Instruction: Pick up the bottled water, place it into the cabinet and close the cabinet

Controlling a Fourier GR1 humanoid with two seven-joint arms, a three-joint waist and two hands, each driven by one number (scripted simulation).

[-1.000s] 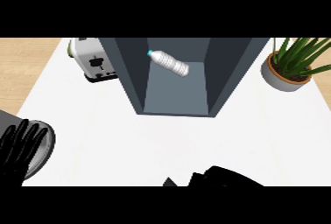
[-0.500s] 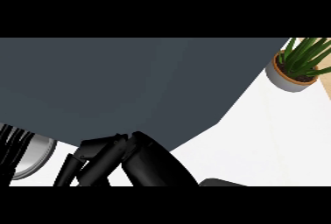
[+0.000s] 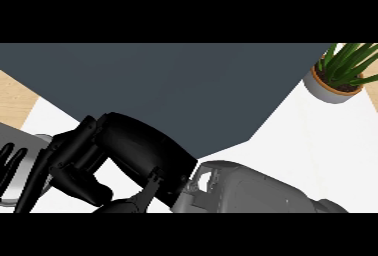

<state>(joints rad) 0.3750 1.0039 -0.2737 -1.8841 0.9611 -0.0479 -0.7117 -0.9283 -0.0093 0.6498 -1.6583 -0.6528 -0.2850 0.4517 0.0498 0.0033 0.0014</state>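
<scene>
Risk first: our right hand [image 3: 125,150], fingers curled on nothing, presses the cabinet [image 3: 162,90] door; slipping off leaves it ajar (bottled water hidden). Left hand [image 3: 13,162] rests open.

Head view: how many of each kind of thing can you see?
Dark grey cabinet: 1
Green potted plant in a grey pot: 1
Black robot hand: 2, right and left
Round silver metal container: 1
Total: 5
</scene>
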